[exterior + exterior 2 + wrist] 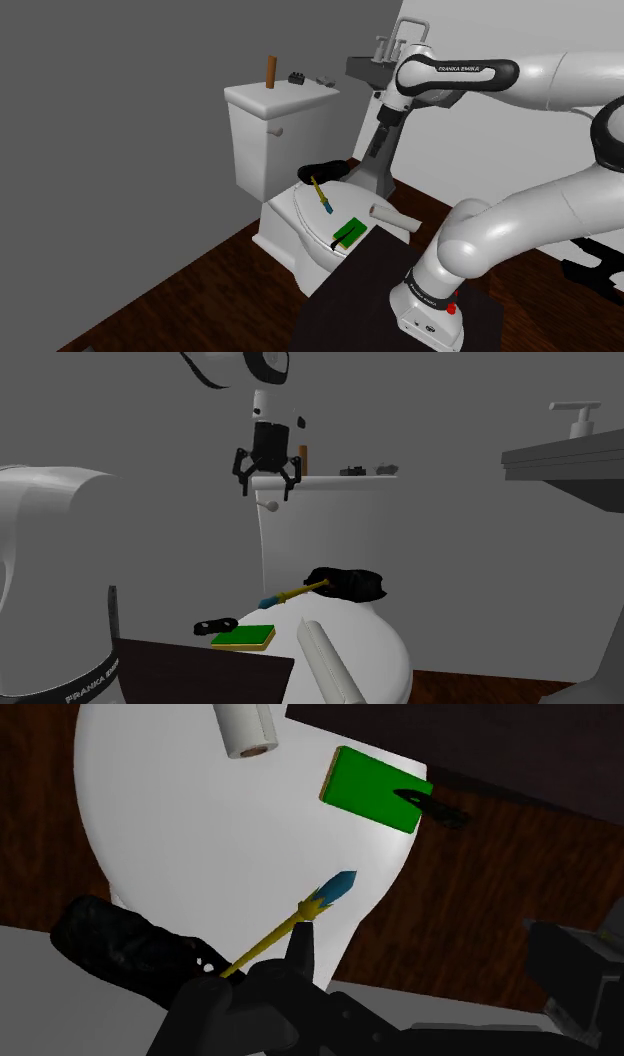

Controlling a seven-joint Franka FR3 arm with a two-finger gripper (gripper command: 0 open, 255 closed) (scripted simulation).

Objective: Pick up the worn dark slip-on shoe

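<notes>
The dark slip-on shoe (323, 168) lies on the back of the white toilet lid (300, 225), against the tank. In the second exterior view the shoe (346, 584) is a black lump at the far end of the lid, and in the wrist view the shoe (125, 952) lies off to one side of the fingers. My gripper (377, 151) hangs in the air above the lid, up and to the right of the shoe in the shoulder view. The gripper (266, 488) points down, its fingers spread apart and holding nothing. In the wrist view the gripper (432, 966) looks down on the lid.
On the lid also lie a yellow-handled brush with a blue tip (285, 926), a green sponge (375, 789), a white roll (244, 728) and a small black object (430, 807). The tank top (270, 97) carries a brown cylinder (270, 71). A grey sink (570, 460) stands beside the toilet.
</notes>
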